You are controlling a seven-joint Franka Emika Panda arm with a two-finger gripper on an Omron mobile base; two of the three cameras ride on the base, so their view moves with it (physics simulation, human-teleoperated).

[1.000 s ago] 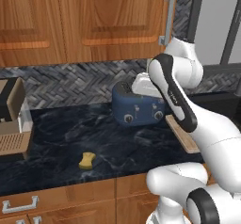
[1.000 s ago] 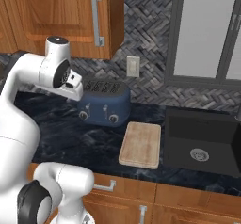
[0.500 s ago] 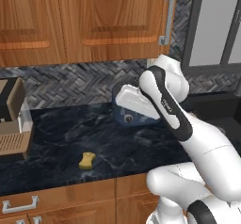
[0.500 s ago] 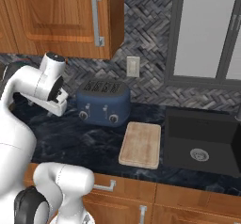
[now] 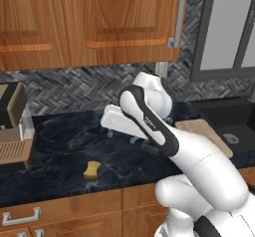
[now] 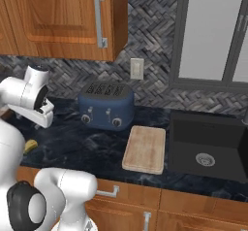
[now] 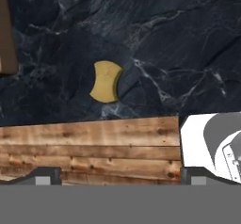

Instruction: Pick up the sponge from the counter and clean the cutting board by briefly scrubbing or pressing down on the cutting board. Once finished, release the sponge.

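Sponge sits flat on the dark marble surface near its front edge, left of the arm and well apart from everything else; from the right base camera just a sliver of it shows past the robot's body. In the wrist camera the sponge lies on bare marble just above the wooden floor seen past the front edge, nothing touching it. Hand hangs in the air above the surface, right of the sponge and clear of it; hand is empty, fingers spread wide with one tip low on the left of the wrist view and the other low on the right. Cutting board lies flat at the surface's right end, between the blue toaster and the black sink, its far edge just in front of the toaster and its right edge just beside the sink; nothing on it. In the left base camera the board is partly hidden behind the arm. Coffee machine stands at the far left, well away from the sponge. Wooden cabinets hang above a herringbone backsplash.
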